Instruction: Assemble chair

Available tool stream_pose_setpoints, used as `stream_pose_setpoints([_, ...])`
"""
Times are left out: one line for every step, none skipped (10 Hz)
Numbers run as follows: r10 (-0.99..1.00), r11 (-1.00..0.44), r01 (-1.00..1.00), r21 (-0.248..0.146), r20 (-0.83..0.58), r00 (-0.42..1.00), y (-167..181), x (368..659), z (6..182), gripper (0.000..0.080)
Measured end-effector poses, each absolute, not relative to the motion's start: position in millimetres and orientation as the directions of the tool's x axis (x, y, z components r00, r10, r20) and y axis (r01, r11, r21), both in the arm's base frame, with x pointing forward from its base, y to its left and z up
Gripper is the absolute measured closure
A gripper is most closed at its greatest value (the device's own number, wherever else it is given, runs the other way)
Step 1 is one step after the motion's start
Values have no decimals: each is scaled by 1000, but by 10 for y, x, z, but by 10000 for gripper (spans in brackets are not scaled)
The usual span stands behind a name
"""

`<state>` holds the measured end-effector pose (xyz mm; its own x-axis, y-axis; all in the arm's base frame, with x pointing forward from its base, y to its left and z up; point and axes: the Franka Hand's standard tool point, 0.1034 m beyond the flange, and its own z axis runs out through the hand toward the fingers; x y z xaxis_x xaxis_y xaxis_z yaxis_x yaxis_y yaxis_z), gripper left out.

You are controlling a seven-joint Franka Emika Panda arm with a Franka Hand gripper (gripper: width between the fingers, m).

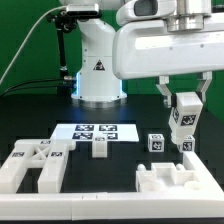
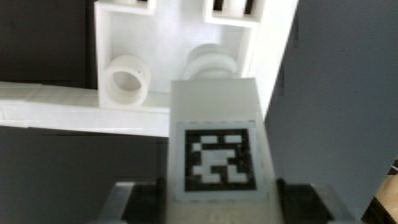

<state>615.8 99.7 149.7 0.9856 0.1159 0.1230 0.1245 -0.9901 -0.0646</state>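
Your gripper (image 1: 184, 106) pinches an upright tagged white bar (image 1: 184, 128); beneath it, that bar covers part of a holed chair piece (image 2: 151, 45), its edges cut off.

The bar (image 1: 184, 113) is white, with a black-and-white square tag on its face. The cube (image 1: 156, 144) looks the same, and the slabs (image 1: 172, 186) are matte white. The marker board (image 1: 95, 131) is white with black tags. The table (image 1: 125, 165) is black, the backdrop (image 1: 25, 45) green, the arm (image 1: 98, 70) glossy white.
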Motion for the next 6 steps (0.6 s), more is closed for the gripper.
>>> stream_pose_setpoints([116, -990, 125, -65, 123, 986, 997, 6158, 1497, 514])
stream_pose_setpoints([116, -990, 125, -65, 123, 986, 997, 6158, 1497, 514])
stream_pose_setpoints([115, -990, 128, -60, 189, 975, 1017, 6237, 1494, 514])
stream_pose_setpoints([133, -987, 150, -49, 251, 959, 1005, 6288, 1494, 514])
stream_pose_setpoints([133, -988, 150, -47, 253, 958, 995, 6245, 1435, 514])
stream_pose_setpoints([140, -986, 160, -37, 321, 936, 987, 6321, 1446, 514])
